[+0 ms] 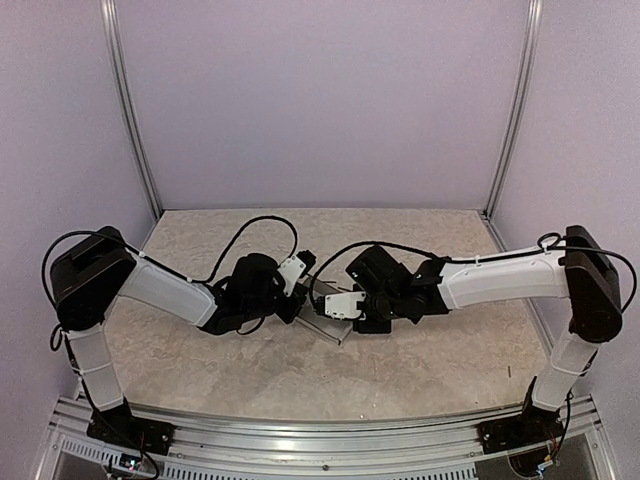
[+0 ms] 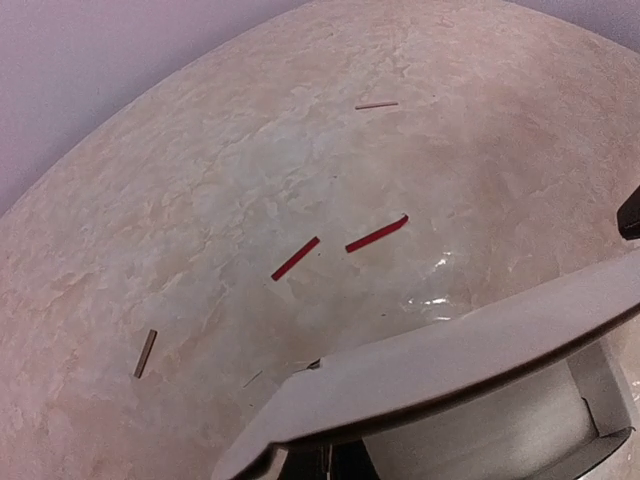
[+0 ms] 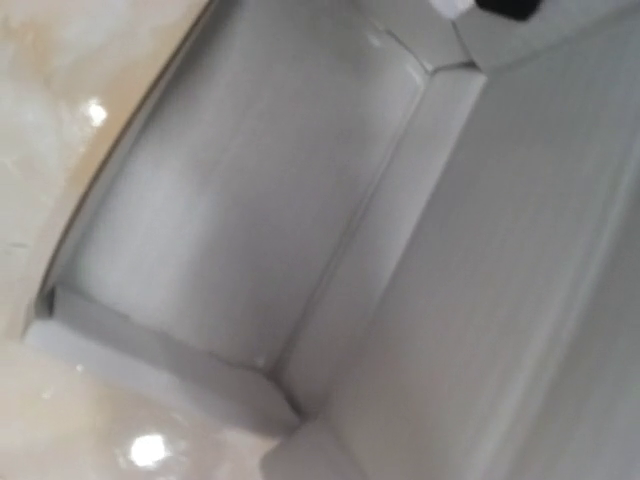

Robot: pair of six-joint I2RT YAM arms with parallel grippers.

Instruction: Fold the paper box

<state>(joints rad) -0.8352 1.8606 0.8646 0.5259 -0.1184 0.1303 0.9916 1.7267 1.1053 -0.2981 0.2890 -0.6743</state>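
The left gripper is closed right down, its jaws pressed together. The paper box lies straight in front of its tips. In the left wrist view a pale grey flap of the box crosses the bottom of the picture where the fingers meet, so the thin card appears to be pinched there, though the card hides the fingers themselves.

The right gripper faces the left one across the box, both tools low over the middle of the table. Its wrist view is filled by the box, pressed up close to the lens: a shallow panel with raised, folded rims and a creased corner. No finger shows in that view, and from above the wrist covers the tips, so though this gripper stands about half open, I cannot tell whether it holds the card.

Beyond the left gripper, past the flap, two short red scraps lie side by side on the marbled top. A tan sliver lies off to their left and another lies farther ahead
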